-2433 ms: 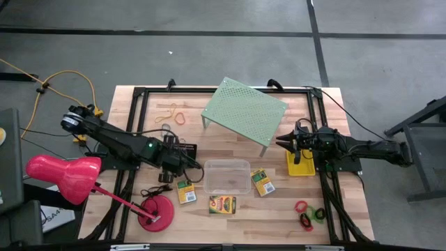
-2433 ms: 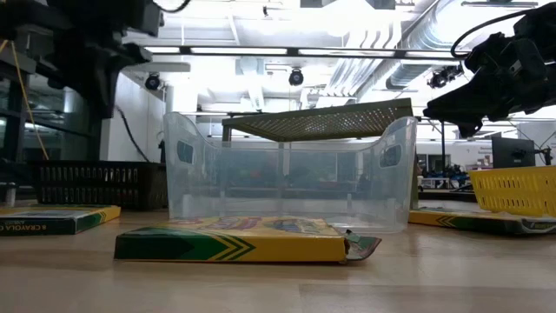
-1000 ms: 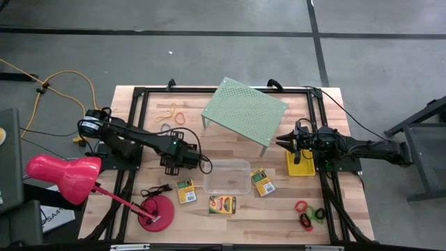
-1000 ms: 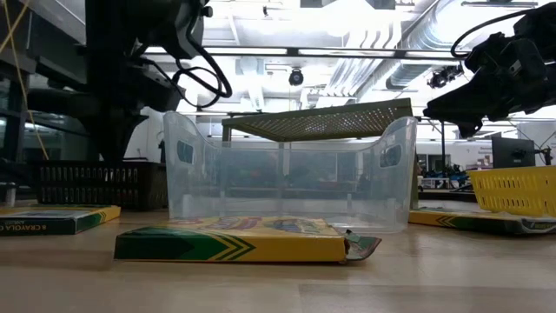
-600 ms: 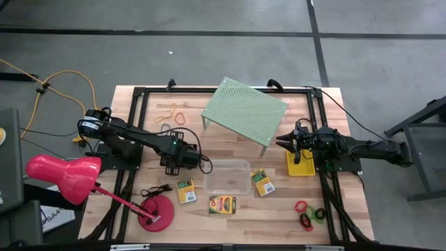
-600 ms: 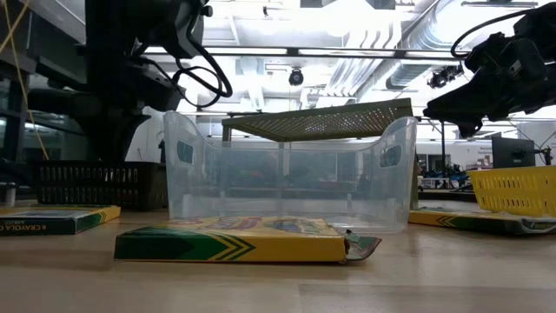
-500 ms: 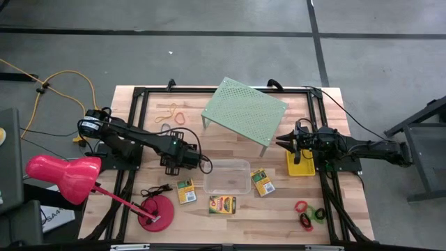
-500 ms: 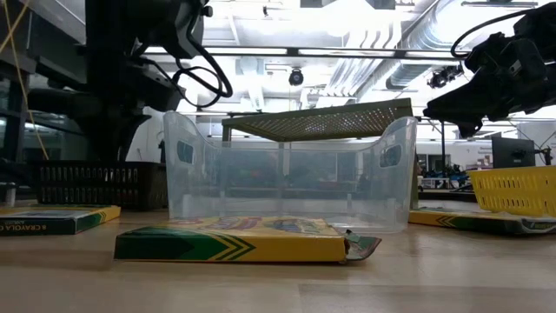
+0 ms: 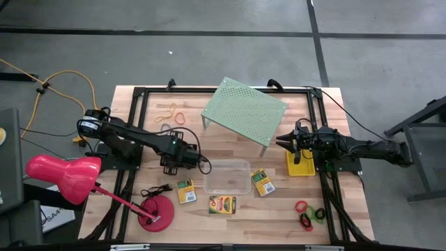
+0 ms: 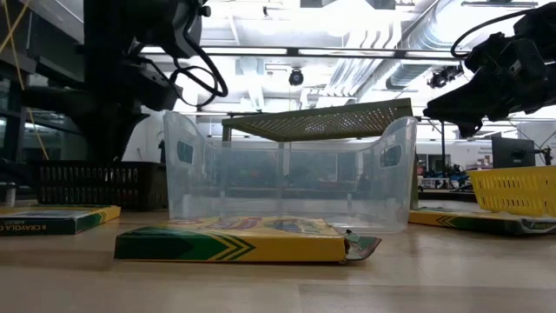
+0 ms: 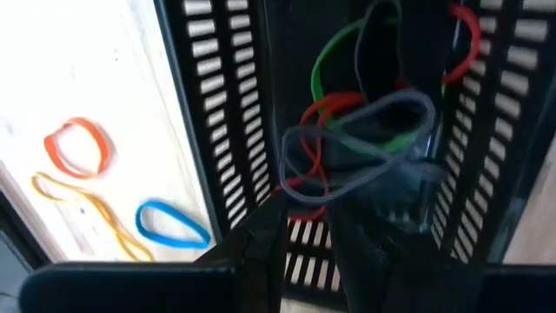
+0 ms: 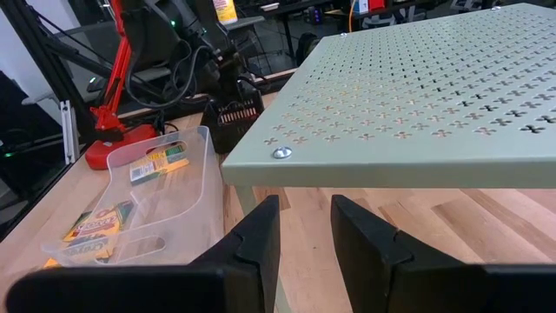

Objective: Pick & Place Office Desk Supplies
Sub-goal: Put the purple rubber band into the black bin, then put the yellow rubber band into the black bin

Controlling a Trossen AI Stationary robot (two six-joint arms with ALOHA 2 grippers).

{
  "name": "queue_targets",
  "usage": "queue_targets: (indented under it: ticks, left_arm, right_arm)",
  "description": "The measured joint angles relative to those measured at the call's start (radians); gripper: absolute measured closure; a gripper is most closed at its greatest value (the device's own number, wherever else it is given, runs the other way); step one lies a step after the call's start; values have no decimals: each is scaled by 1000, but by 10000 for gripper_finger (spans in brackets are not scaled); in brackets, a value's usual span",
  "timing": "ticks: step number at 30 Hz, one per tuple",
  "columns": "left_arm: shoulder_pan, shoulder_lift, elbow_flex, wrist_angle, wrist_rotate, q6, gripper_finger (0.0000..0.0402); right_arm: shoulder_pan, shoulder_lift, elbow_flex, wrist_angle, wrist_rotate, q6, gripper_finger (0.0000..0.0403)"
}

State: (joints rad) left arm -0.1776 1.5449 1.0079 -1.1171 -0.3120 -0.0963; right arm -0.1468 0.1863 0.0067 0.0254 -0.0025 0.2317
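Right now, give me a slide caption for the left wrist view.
Left gripper open above a black mesh tray holding tangled rubber bands.

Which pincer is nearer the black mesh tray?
Left. The left pincer hangs directly over the black mesh tray; the right pincer waits across the table above the yellow basket.

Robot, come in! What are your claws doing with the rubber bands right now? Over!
Left claw open over black mesh tray, rubber bands lying inside. Right claw open, waiting over yellow basket. Nothing in the way.
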Motion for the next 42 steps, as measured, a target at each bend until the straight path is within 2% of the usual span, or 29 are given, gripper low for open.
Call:
queue_targets:
  ticks: [9, 15, 22, 29, 34, 42]
  left_arm:
    - [0, -84, 4, -53, 7, -5, 322]
    - [0, -91, 4, -53, 7, -14, 322]
    - [32, -91, 4, 29, 6, -5, 322]
    - [185, -108, 5, 87, 1, -42, 322]
    - [333, -162, 5, 91, 60, -155, 322]
    - [549, -237, 5, 184, 129, -166, 322]
  right_arm:
    - [0, 0, 0, 0, 0, 0, 309]
    - [0, 0, 0, 0, 0, 0, 309]
    - [0, 0, 0, 0, 0, 0, 309]
    - [0, 0, 0, 0, 0, 0, 309]
    - [0, 0, 0, 0, 0, 0, 309]
    - [0, 0, 0, 0, 0, 0, 309]
